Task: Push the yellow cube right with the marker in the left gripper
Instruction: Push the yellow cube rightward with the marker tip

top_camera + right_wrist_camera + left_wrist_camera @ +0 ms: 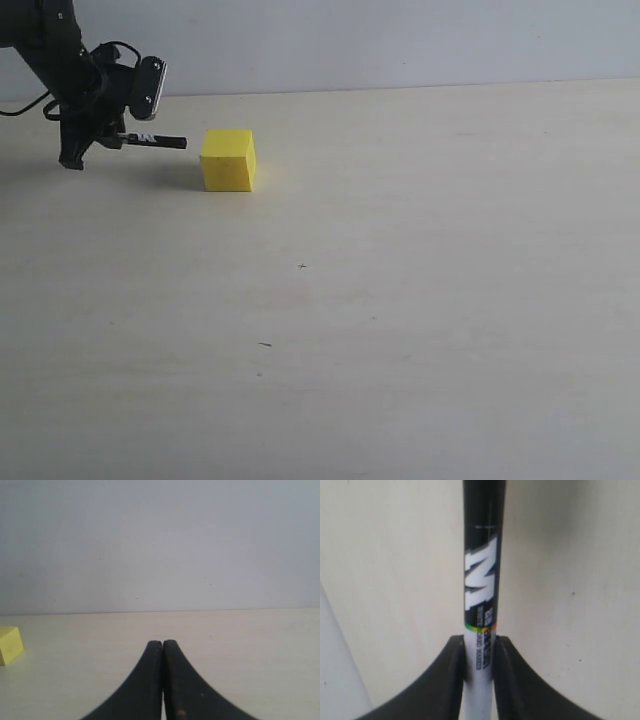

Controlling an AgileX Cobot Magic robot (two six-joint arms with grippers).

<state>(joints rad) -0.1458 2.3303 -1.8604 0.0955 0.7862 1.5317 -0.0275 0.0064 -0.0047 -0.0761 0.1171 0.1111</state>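
The yellow cube sits on the pale table at the back left; its edge also shows in the right wrist view. My left gripper is shut on the marker, which lies roughly level and points right. The marker's black end stops a short gap left of the cube, not touching it. In the left wrist view the white barrel is pinched between the black fingers, and the marker with its black label runs away from them. The cube is out of that view. My right gripper is shut on nothing and does not show in the exterior view.
The pale table spreads right of and in front of the cube, with only a few tiny dark specks. A grey wall stands behind the table's back edge.
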